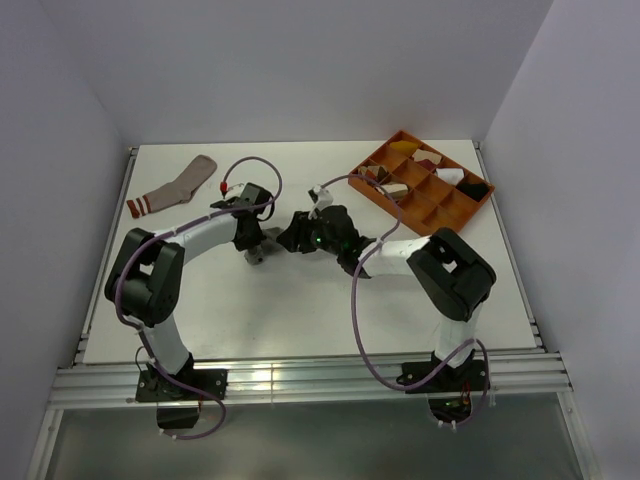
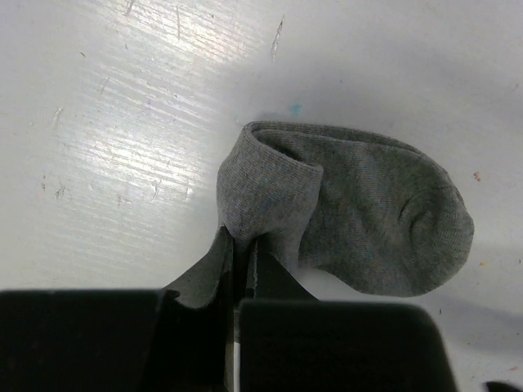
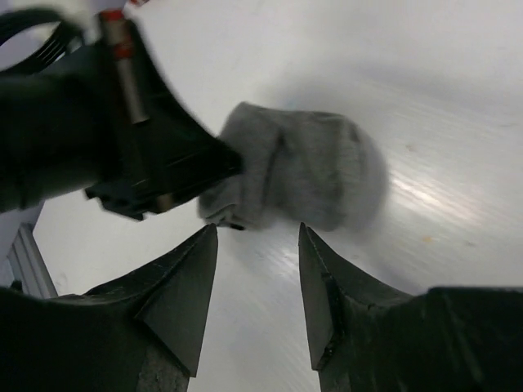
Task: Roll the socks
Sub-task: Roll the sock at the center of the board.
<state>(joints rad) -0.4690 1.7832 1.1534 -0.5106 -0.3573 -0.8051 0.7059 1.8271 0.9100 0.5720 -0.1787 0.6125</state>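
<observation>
One tan sock, overhead only; left gripper pinches grey sock, right gripper spread.

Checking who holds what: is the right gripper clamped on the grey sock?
No, the right gripper stands open with only table showing in its gap, and the grey sock lies just past it.
</observation>
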